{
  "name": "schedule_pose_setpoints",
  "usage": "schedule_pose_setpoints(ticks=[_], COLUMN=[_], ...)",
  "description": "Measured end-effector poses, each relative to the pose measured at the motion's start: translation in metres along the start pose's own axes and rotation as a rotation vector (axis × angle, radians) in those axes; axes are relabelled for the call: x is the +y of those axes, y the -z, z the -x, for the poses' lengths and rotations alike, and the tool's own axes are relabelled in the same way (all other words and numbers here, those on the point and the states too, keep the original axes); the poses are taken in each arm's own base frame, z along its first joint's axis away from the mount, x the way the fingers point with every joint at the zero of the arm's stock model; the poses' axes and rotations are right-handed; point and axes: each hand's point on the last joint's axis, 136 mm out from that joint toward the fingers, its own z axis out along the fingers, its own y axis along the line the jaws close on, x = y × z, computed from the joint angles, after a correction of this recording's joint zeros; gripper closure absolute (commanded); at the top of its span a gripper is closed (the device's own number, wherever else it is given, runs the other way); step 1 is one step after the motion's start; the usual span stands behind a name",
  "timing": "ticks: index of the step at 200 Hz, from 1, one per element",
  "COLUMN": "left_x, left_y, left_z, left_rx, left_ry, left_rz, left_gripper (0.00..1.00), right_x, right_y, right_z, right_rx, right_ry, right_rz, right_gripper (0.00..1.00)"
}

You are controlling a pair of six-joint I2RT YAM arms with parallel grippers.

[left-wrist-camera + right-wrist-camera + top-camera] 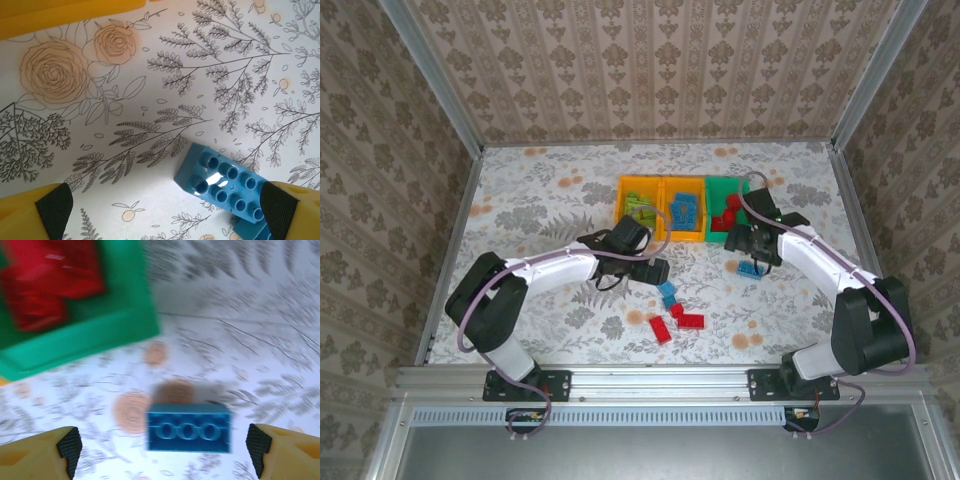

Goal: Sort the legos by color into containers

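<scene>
Jaws wide and empty on both arms, the right gripper [163, 446] hangs over a blue lego [188, 428] lying just near of the green container [85, 340], the left gripper [166, 206] beside a second blue lego [225, 180]; an off-centre close could flick either away.

Light: bright, even and diffuse, from overhead; shadows on the floral table cover [540, 200] soft and faint.
Top view: sharp throughout.
Left wrist view: print crisp; white glare patch on the blue two-row brick [225, 185]; lower corners out of focus.
Right wrist view: smeared blur throughout, worst on the green bin [80, 335] and red bricks [50, 280]; lone blue brick [188, 429] soft-edged.
</scene>
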Motion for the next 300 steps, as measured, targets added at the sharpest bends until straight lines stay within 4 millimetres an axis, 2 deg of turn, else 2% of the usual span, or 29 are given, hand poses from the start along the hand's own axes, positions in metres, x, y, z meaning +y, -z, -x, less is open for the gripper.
schedule_pose_setpoints(ticks=[12, 26, 52, 118, 152, 193, 219, 237, 252, 278, 300], left_x=[-0.002, -0.003, -0.004, -0.003, -0.003, -0.003, -0.002, -0.002, -0.002, -0.002, -0.002], left_y=[0.000, 0.000, 0.000, 0.000, 0.000, 0.000, 0.000, 0.000, 0.000, 0.000, 0.000], left_z=[0.003, 0.005, 0.005, 0.005, 0.005, 0.005, 0.005, 0.006, 0.005, 0.005, 0.005], left_rx=[-0.005, -0.007, -0.006, -0.007, -0.007, -0.008, -0.010, -0.010, -0.009, -0.009, -0.009], left_ry=[-0.001, -0.001, -0.001, -0.001, -0.001, -0.001, -0.001, 0.000, 0.000, 0.000, 0.000], left_rz=[-0.005, -0.010, -0.011, -0.010, -0.010, -0.006, -0.003, -0.002, -0.002, -0.002, -0.002], left_gripper=[0.00, 0.00, 0.00, 0.00, 0.00, 0.00, 0.00, 0.00, 0.00, 0.00, 0.00], right_x=[-0.013, -0.018, -0.017, -0.009, -0.013, -0.014, -0.007, 0.007, 0.027, 0.077, 0.117], right_y=[-0.006, -0.009, -0.011, -0.039, -0.059, -0.057, -0.050, -0.036, -0.019, 0.011, 0.029], right_z=[-0.008, -0.015, -0.016, -0.031, -0.043, -0.040, -0.036, -0.031, -0.019, 0.013, 0.035], right_rx=[0.030, 0.050, 0.063, 0.159, 0.223, 0.217, 0.192, 0.156, 0.111, 0.019, -0.019], right_ry=[-0.030, -0.037, -0.044, -0.039, -0.011, 0.003, 0.022, 0.055, 0.067, 0.055, 0.041], right_rz=[-0.032, -0.046, -0.034, -0.019, -0.059, -0.062, -0.031, 0.016, 0.090, 0.294, 0.431], right_gripper=[0.07, 0.06, 0.05, 0.05, 0.21, 0.50, 0.53, 0.53, 0.53, 0.53, 0.51])
